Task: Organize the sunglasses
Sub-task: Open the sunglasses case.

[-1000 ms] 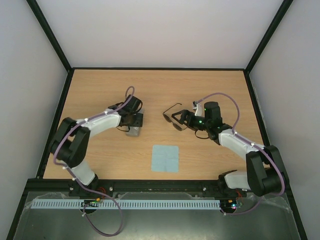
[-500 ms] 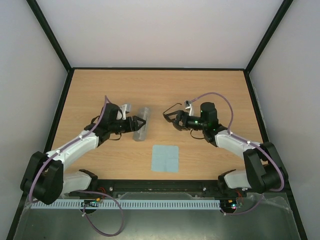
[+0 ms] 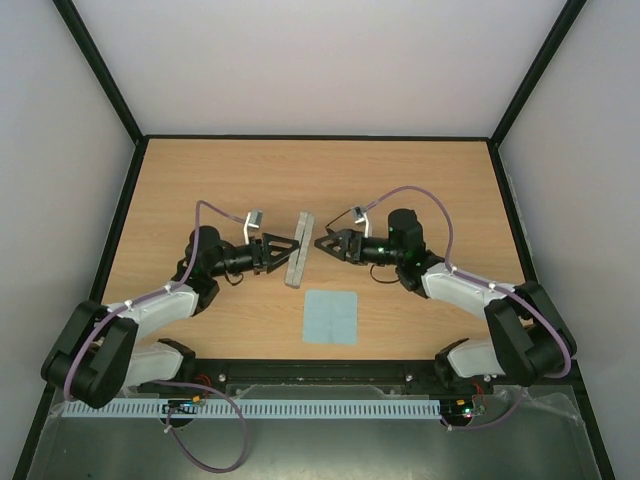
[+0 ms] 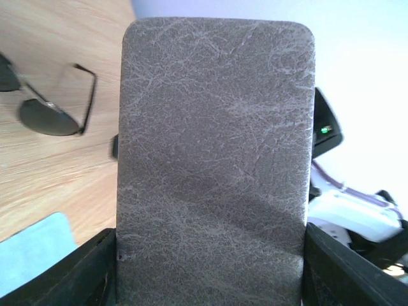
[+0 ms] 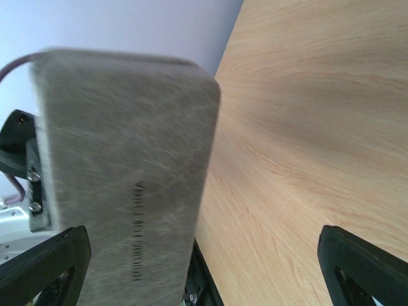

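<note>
Left claw [image 3: 288, 252] grips the grey case [image 3: 296, 272]. Right claw [image 3: 322, 243] spread open, facing it. Sunglasses [image 4: 46, 118] lie on the bench [image 3: 420, 180].

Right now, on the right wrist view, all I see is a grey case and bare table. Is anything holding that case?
Observer: Yes. The left gripper holds the case on edge; the left wrist view shows its fingers on either side of it.
Operator: And the sunglasses?
Observer: The sunglasses lie on the table beside the case, seen from the left wrist. Nothing grips them.
Operator: Is there a cloth anywhere?
Observer: The cloth lies flat, closer to the table's near edge than the case, with nothing touching it.
</note>
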`<state>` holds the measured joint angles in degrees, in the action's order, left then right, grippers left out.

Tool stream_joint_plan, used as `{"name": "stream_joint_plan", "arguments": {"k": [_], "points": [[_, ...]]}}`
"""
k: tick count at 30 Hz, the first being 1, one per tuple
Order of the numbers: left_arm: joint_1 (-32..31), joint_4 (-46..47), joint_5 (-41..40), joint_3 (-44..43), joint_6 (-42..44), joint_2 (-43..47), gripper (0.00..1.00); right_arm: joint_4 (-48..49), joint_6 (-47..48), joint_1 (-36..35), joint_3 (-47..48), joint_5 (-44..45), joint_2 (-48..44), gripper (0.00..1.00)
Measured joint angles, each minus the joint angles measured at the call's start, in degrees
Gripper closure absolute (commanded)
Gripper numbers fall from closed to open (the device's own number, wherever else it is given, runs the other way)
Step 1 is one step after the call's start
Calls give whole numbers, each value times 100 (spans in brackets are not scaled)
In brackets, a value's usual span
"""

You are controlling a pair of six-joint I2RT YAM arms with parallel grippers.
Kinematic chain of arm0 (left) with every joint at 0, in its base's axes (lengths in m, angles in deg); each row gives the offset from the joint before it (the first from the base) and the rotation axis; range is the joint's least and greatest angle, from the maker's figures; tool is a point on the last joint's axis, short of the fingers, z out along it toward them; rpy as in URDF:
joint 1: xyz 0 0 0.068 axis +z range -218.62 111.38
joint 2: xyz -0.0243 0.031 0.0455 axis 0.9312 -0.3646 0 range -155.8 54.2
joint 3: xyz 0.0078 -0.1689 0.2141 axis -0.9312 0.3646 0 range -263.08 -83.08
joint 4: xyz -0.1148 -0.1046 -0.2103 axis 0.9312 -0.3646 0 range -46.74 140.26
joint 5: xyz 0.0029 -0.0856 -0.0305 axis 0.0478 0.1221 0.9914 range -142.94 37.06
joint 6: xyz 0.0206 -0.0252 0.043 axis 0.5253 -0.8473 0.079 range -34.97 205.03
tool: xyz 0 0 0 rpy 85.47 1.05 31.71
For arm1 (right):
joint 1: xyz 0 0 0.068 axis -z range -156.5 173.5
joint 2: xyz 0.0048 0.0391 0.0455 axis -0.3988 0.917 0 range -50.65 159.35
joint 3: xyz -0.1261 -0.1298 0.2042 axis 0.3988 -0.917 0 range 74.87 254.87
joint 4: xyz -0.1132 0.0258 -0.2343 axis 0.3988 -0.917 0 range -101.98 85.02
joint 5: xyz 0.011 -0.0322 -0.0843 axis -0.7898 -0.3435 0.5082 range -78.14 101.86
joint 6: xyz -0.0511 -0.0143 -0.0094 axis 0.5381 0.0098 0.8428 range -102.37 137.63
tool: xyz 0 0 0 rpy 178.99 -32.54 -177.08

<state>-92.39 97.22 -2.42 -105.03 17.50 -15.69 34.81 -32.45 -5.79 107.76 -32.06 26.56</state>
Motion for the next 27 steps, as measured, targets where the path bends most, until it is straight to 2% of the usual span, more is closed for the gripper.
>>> {"name": "stream_joint_plan", "arguments": {"k": [3,8,14,27], "points": [[4,837,181,103,-529,-195,61,31,13,-184,4,7,76,1],[7,1528,323,225,-970,-444,61,376,-94,-293,-22,-22,131,1],[7,1709,356,260,-1167,-579,61,1189,-424,-297,-262,-98,127,1],[-7,1794,352,269,-1228,-629,62,1884,-802,-450,-308,-140,345,2]]}}
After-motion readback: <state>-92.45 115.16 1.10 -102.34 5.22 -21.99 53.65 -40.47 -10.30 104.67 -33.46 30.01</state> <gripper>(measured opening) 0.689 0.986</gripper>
